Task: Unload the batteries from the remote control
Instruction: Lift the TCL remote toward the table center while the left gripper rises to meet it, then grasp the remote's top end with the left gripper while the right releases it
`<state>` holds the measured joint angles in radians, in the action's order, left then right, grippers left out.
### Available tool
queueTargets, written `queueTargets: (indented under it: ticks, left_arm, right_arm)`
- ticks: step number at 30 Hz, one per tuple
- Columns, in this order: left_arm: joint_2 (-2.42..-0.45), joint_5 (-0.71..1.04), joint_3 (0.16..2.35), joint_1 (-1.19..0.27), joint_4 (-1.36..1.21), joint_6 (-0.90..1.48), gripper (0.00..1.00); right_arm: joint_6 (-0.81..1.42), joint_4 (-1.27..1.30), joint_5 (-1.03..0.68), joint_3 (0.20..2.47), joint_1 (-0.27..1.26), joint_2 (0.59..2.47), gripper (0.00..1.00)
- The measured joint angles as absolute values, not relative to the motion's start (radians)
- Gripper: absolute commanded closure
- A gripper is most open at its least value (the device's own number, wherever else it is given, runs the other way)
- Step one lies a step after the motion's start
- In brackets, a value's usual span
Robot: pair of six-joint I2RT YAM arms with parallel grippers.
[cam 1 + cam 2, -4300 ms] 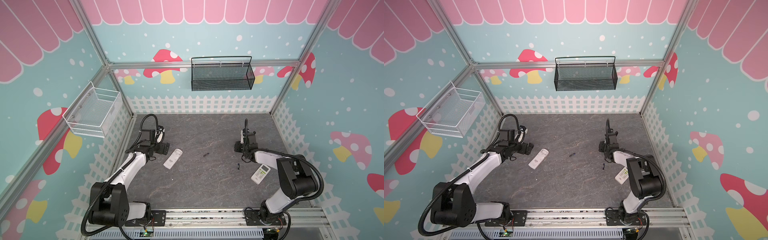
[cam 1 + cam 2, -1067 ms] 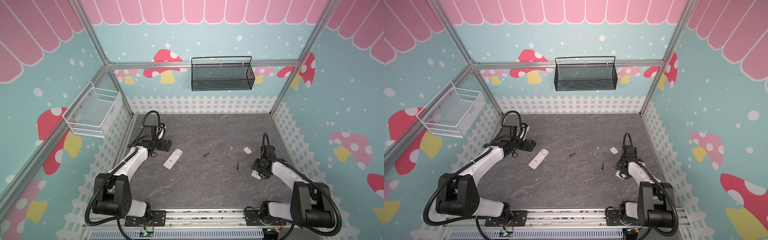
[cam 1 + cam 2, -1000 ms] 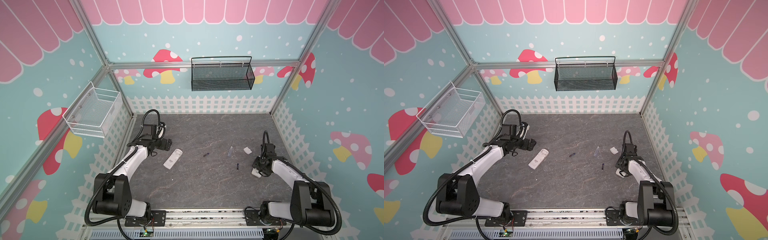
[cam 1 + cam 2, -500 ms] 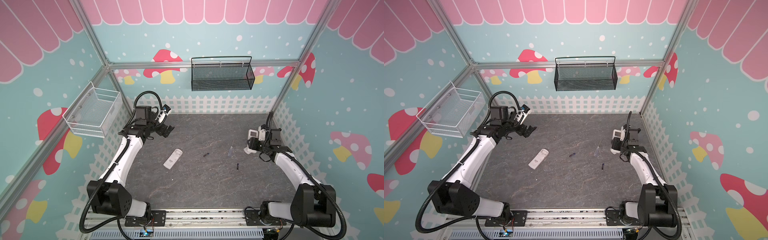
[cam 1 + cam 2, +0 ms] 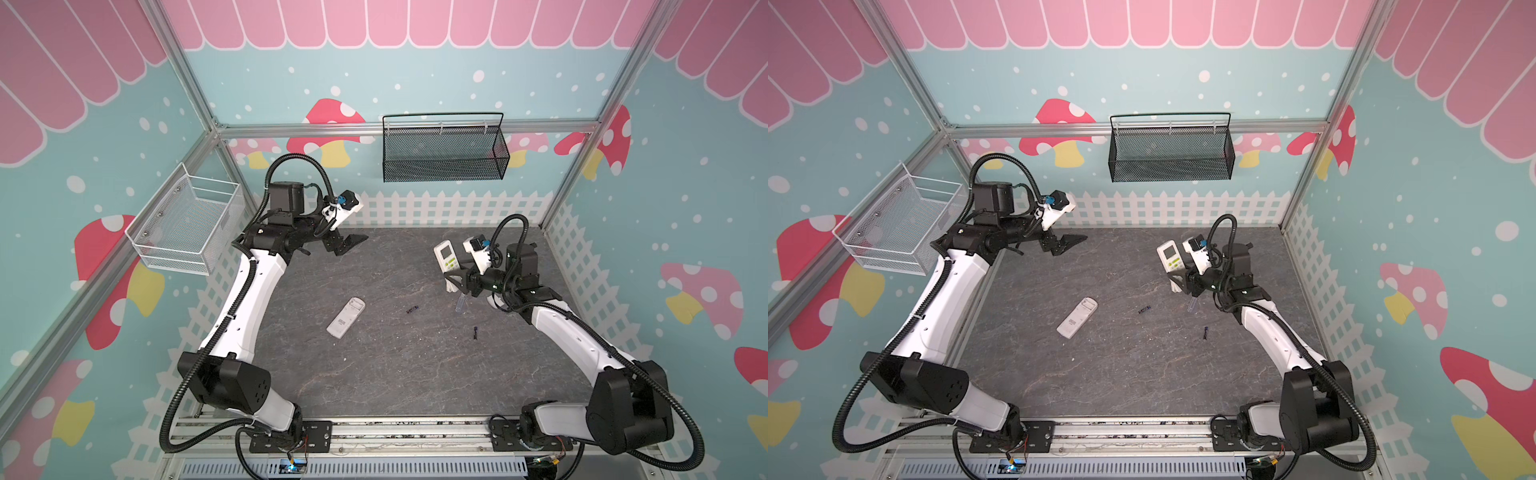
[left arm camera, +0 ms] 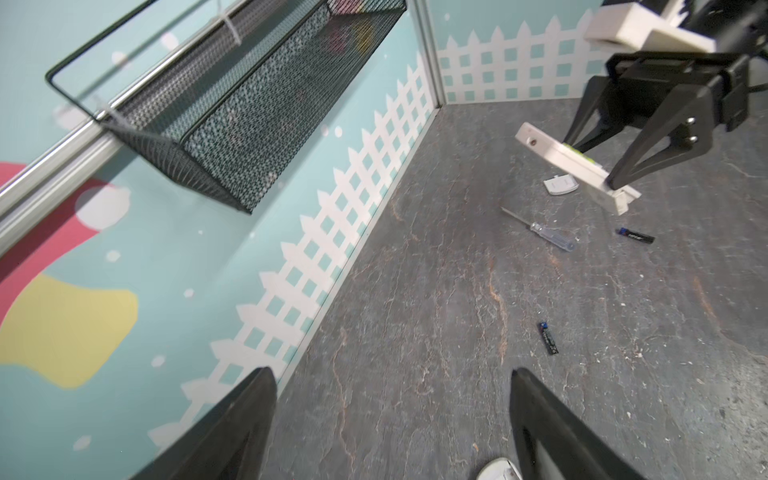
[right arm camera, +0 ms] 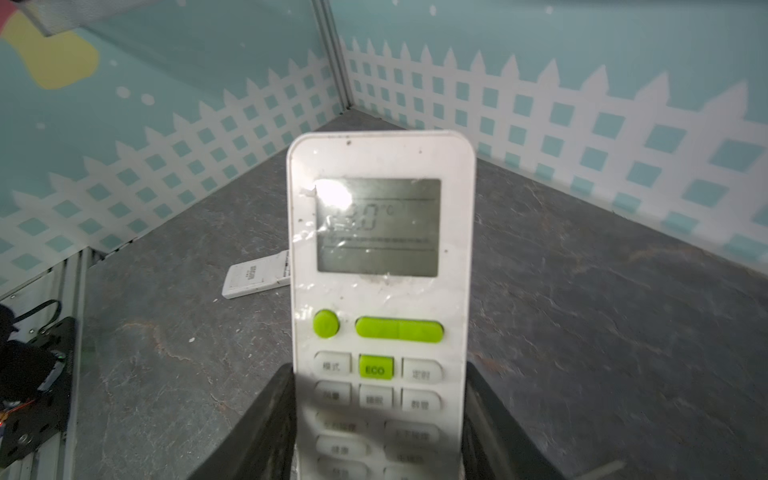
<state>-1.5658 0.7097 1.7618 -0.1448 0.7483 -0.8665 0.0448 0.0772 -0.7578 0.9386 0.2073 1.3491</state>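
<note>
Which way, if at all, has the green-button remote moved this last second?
Yes. The right gripper lifted the remote off the mat, from beside the near battery toward the back fence.

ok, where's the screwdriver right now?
In both top views the screwdriver lies on the table right of centre, close by the right gripper that holds a remote, with a battery to its left.

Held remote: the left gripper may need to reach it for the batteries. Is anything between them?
Nothing visible. Open air separates the left gripper from the remote in the right gripper; the screwdriver and loose batteries lie on the table below.
</note>
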Motion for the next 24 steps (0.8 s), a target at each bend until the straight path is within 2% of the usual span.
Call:
queueTargets:
  ticks: [10,18,24]
  left_arm:
    - [-1.571,0.806,1.811,-0.258,0.941,-1.296,0.11]
    - [-1.575,0.804,1.803,-0.322,1.097,-1.655,0.11]
    - [-1.589,0.77,1.773,-0.362,1.155,-1.869,0.11]
  right_arm:
    - [0.006,0.178,-1.019,1.042,0.262,1.522,0.68]
    - [-0.011,0.177,-1.183,1.085,0.332,1.651,0.7]
    - [-0.084,0.083,-1.265,1.153,0.377,1.714,0.7]
